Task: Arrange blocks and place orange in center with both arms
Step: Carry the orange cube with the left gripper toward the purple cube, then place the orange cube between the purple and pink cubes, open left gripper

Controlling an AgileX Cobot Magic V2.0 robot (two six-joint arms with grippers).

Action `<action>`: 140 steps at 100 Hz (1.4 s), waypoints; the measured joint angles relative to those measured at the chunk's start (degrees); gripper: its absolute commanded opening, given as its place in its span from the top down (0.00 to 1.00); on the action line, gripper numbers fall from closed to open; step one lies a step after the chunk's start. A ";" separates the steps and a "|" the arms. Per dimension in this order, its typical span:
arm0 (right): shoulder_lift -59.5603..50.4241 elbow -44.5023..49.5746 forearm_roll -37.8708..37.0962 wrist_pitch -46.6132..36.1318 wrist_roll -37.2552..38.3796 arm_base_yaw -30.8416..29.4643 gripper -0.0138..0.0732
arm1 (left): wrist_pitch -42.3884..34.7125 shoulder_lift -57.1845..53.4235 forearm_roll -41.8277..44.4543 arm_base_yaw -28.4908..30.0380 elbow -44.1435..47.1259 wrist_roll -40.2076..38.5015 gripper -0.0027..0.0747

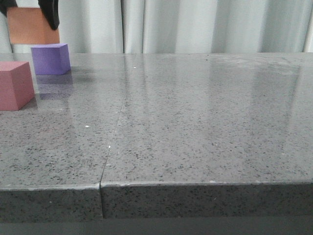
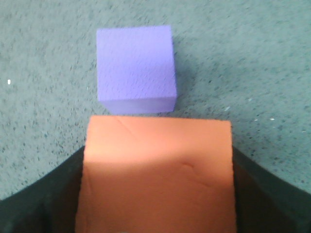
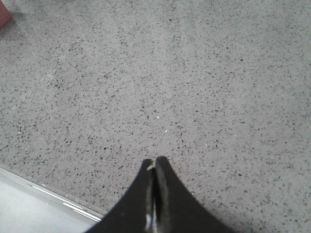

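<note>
My left gripper [image 1: 32, 12] is shut on the orange cube [image 1: 30, 27] and holds it in the air at the far left, above the purple cube [image 1: 50, 58]. In the left wrist view the orange cube [image 2: 158, 174] fills the space between the black fingers [image 2: 46, 194], with the purple cube [image 2: 136, 68] on the table beyond it. The pink cube [image 1: 14, 85] stands on the table nearer, at the left edge of the front view. My right gripper [image 3: 154, 162] is shut and empty over bare table; it does not show in the front view. A corner of the pink cube [image 3: 4, 12] shows in the right wrist view.
The grey speckled table [image 1: 195, 122] has a seam [image 1: 110, 147] running from its front edge toward the back. Its front edge [image 1: 195, 185] is near. White curtains [image 1: 195, 24] hang behind. The table's edge [image 3: 48, 191] shows in the right wrist view.
</note>
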 measured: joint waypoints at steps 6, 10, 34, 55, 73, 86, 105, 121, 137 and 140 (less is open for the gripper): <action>0.00 0.00 0.00 0.00 0.00 0.00 0.92 | -1.74 -0.04 1.13 0.00 2.24 -2.23 0.48; 0.00 0.00 0.00 0.00 0.00 0.00 0.92 | -2.73 -0.04 1.82 0.00 3.66 -3.76 0.48; 0.00 0.00 0.00 0.00 0.00 0.00 0.92 | -7.54 -0.04 5.47 0.00 10.21 -9.41 0.48; 0.00 0.00 0.00 0.00 0.00 0.00 0.92 | -10.00 -0.04 7.85 0.00 12.89 -11.63 0.48; 0.00 0.00 0.00 0.00 0.00 0.00 0.92 | -11.48 -0.04 7.98 0.00 14.71 -11.72 0.48; 0.00 0.00 0.00 0.00 0.00 0.00 0.92 | -11.69 -0.04 7.98 0.00 14.81 -11.72 0.48; 0.00 0.00 0.00 0.00 0.00 0.00 0.92 | -12.03 -0.04 7.98 0.00 14.86 -11.72 0.22; 0.00 0.00 0.00 0.00 0.00 0.00 0.92 | -12.15 -0.04 7.76 0.00 14.86 -11.72 0.14; 0.00 0.00 0.00 0.00 0.00 0.00 0.92 | -12.80 -0.81 7.56 0.00 14.86 -11.72 0.14; 0.00 0.00 0.00 0.00 0.00 0.00 0.92 | -13.16 -1.24 7.56 0.00 14.86 -11.72 0.14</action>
